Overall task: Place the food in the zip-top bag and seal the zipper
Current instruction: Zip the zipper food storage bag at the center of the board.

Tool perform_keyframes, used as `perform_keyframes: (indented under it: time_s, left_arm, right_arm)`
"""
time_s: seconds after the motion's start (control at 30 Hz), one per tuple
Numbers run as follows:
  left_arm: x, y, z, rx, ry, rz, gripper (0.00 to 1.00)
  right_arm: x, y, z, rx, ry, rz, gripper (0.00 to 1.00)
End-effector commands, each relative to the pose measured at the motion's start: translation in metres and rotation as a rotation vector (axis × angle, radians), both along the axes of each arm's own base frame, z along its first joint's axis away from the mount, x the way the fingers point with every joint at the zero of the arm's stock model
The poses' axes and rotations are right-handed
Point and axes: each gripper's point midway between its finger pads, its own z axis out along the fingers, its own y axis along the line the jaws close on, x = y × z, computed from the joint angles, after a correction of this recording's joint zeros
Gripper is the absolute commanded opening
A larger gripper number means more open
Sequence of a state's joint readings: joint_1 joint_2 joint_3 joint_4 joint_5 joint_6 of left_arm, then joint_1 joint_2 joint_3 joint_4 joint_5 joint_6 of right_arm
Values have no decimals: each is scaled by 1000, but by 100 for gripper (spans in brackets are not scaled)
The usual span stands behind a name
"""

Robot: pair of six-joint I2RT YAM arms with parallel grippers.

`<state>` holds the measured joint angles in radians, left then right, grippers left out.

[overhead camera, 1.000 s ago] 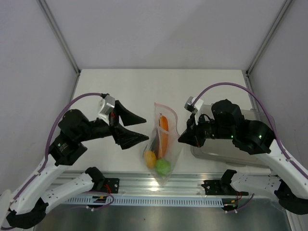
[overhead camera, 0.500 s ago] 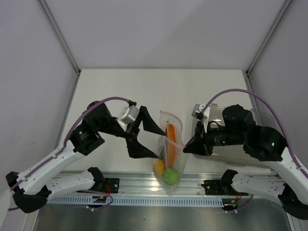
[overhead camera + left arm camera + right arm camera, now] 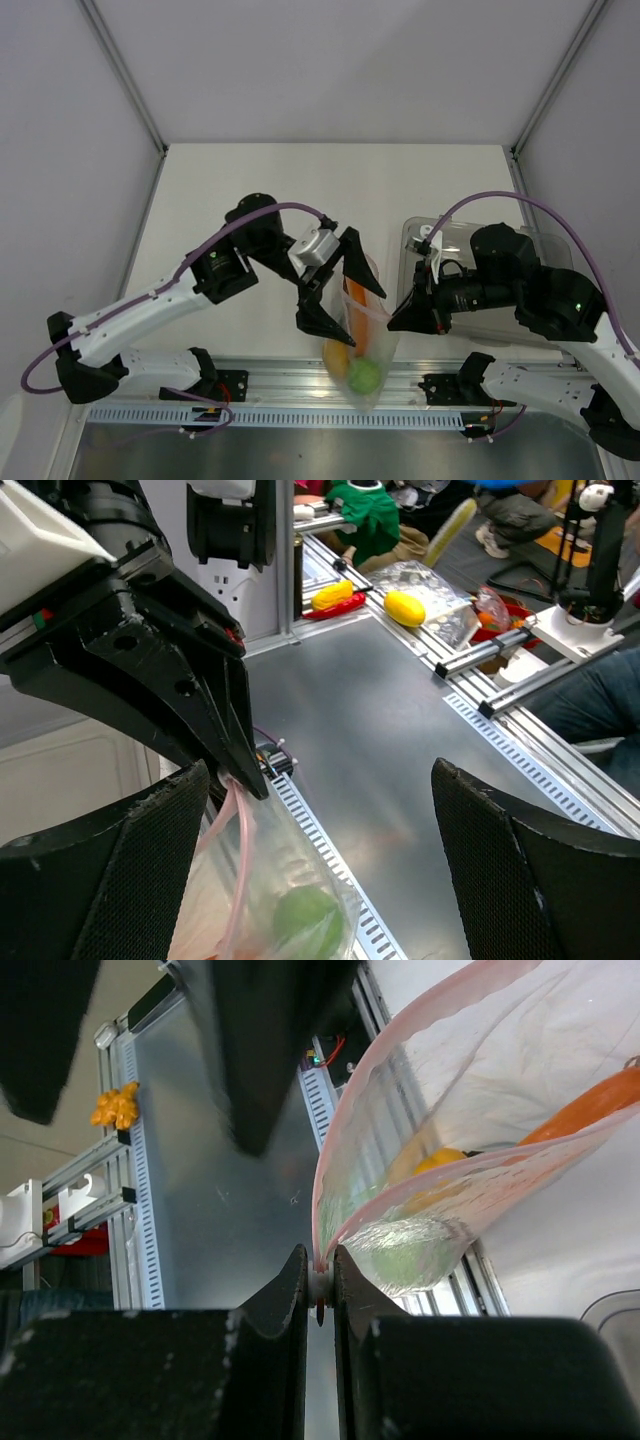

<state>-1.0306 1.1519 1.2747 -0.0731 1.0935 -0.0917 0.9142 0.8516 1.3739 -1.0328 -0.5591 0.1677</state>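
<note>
Bag of crinkly clear plastic [image 3: 374, 345], green round fruit [image 3: 364, 375] inside: right gripper [image 3: 396, 322] pinches its pink-red zipper strip [image 3: 328, 1160] between tight jaws; left gripper [image 3: 337, 298], jaws spread wide, beside the bag's mouth.

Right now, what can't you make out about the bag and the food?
- The zipper's far end: cut off by the right wrist picture's edge; from the top, the left gripper covers part of it.
- The dark-green bit: too small to pick out through the crinkly zip-top bag in any view.
</note>
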Motion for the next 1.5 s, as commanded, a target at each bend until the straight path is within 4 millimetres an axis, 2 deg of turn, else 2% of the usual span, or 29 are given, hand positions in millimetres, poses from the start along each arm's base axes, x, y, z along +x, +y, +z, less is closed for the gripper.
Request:
perform_keyframes:
  time_s: [0.0, 0.07, 0.2, 0.33, 0.43, 0.67, 0.87, 1.0, 1.07, 1.13, 1.27, 1.33, 1.4, 1.43, 1.47]
  left_arm:
    - [-6, -12, 0, -3, -25, -86, 93]
    - [-7, -20, -5, 15, -15, -84, 93]
    - [4, -46, -27, 80, 22, -39, 93]
    - [13, -59, -46, 137, 52, -17, 93]
    - [21, -66, -55, 159, 48, 21, 92]
    - [22, -71, -65, 204, 56, -5, 90]
    - [25, -62, -75, 226, 59, -20, 75]
    - [29, -55, -85, 265, 70, -8, 60]
    - [29, -51, -94, 287, 81, -2, 59]
    - [29, -47, -96, 287, 84, -2, 55]
    - [32, -44, -111, 349, 100, 31, 43]
    - [36, -42, -113, 360, 97, 78, 41]
    - [41, -40, -121, 369, 99, 120, 31]
    - [49, -41, -123, 378, 96, 179, 28]
    - [50, -38, -120, 370, 90, 205, 19]
  right_arm:
    - [-9, -2, 19, 64, -9, 24, 0]
    - [-10, -2, 20, 68, -14, 29, 0]
    - [-11, -3, 21, 67, -15, 37, 0]
    - [-11, -4, 21, 70, -26, 38, 0]
    - [-13, -6, 20, 68, -24, 43, 0]
    - [-14, -10, 13, 46, -29, 40, 0]
    - [-15, -15, 18, 52, -52, 34, 0]
    - [-15, -17, 19, 52, -62, 34, 0]
    - [-14, -16, 18, 47, -65, 33, 0]
    - [-14, -16, 17, 48, -69, 37, 0]
    - [-11, -14, 20, 58, -88, 34, 0]
    - [-8, -13, 19, 54, -97, 25, 0]
    - [-4, -11, 19, 54, -105, 15, 0]
    - [-3, -11, 18, 51, -107, 7, 0]
    - [1, -9, 18, 50, -113, -7, 0]
